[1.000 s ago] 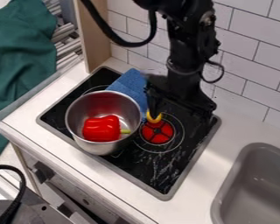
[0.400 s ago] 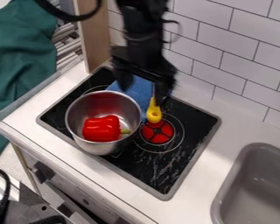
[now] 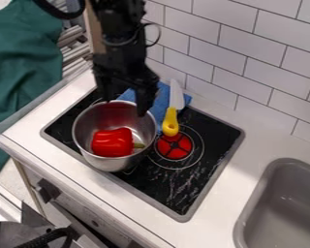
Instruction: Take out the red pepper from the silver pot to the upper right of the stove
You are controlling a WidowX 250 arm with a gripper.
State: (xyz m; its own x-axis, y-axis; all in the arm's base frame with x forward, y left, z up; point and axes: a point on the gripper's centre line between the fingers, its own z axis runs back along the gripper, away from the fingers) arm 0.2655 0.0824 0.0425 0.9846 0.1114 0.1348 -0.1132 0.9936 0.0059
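At the far left hangs a green cloth [image 3: 25, 58], beyond the edge of the white counter [image 3: 248, 150]. Next to the right comes the black stove [image 3: 183, 186], which is set into this counter. On its left part stands the silver pot [image 3: 96, 161], upright and open at the top. The red pepper [image 3: 111, 143] is inside this pot, lying on its side, and its green stem points to the right.

Above the far rim of the pot, as it is seen from here, hangs the black tool [image 3: 124, 102]. Its two fingers point down and are well apart, with nothing held between them. Whether it touches the rim, I cannot tell.

Behind the pot and to its right lies a blue cloth [image 3: 160, 102]. A knife [image 3: 171, 122] rests partly on it, with the pale blade towards the tiled wall [image 3: 268, 72] and the yellow handle towards the red burner [image 3: 174, 151]. At the far right, the grey sink [image 3: 287, 208] is set into the counter.
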